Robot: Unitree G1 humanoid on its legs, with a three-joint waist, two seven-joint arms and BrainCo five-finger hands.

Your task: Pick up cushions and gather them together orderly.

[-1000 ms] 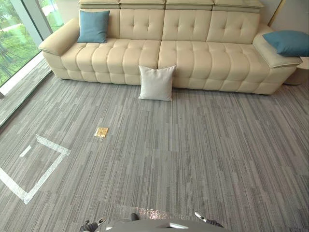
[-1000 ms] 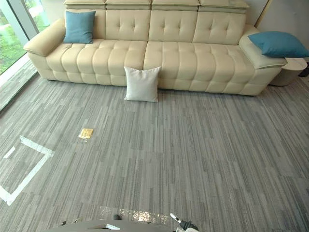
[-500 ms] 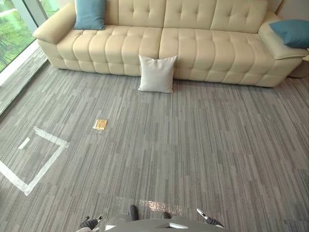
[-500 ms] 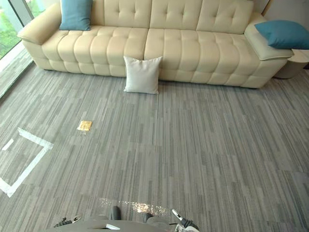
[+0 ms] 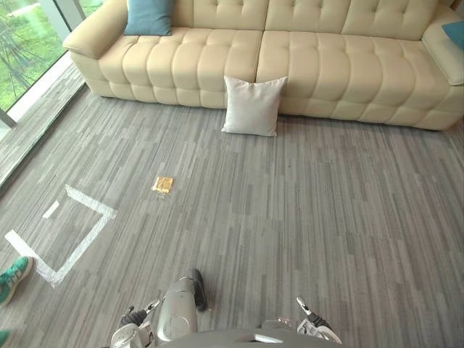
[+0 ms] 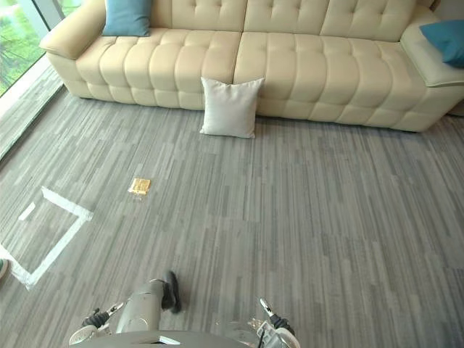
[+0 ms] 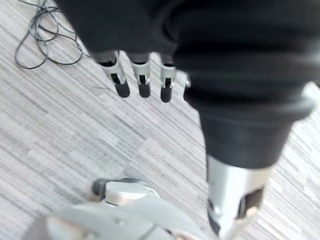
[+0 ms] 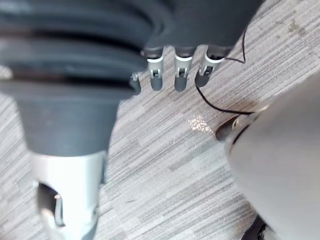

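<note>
A white cushion (image 5: 252,106) stands on the carpet, leaning against the front of the cream sofa (image 5: 326,65). A blue cushion (image 5: 149,16) sits upright at the sofa's left end by the armrest. Another blue cushion (image 6: 444,38) lies on the right armrest. My left hand (image 7: 143,85) hangs low over the carpet with relaxed fingers and holds nothing. My right hand (image 8: 180,80) hangs the same way, open and empty. Both hands are far from all the cushions.
A small gold flat object (image 5: 162,184) lies on the grey carpet, left of the middle. A white tape square (image 5: 76,230) marks the floor at the left. A person's green shoe (image 5: 13,275) shows at the left edge. Tall windows run along the left wall.
The whole picture has shifted: the camera has tilted down and turned a little, so the sofa sits higher in view. The cushions have not moved. A green shoe now shows at the left.
</note>
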